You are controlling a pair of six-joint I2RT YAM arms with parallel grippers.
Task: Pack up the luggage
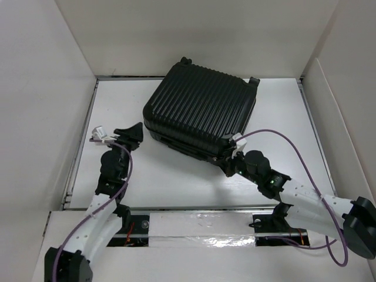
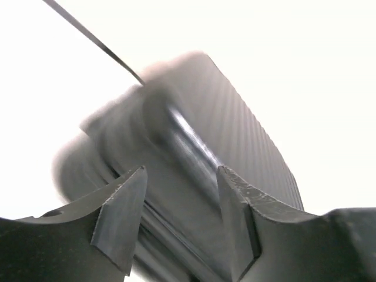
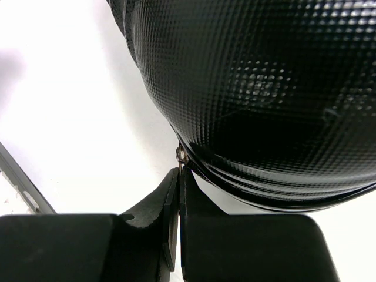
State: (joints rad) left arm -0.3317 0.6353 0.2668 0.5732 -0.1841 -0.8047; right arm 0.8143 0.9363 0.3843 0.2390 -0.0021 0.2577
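Note:
The luggage [image 1: 200, 111] is a black ribbed suitcase lying closed and flat on the white table, wheels toward the back. My left gripper [image 1: 136, 130] hovers just off its left corner, and in the left wrist view it [image 2: 181, 176] stands open with the blurred luggage [image 2: 235, 135] beyond the fingers and nothing between them. My right gripper [image 1: 230, 160] is at the near right corner. In the right wrist view it [image 3: 179, 171] is shut on a small metal zipper pull [image 3: 181, 155] at the seam of the luggage [image 3: 264, 88].
White walls [image 1: 47, 88] enclose the table on the left, back and right. A strip of shiny tape [image 1: 200, 229] runs along the near edge between the arm bases. A purple cable [image 1: 294, 147] loops off the right arm.

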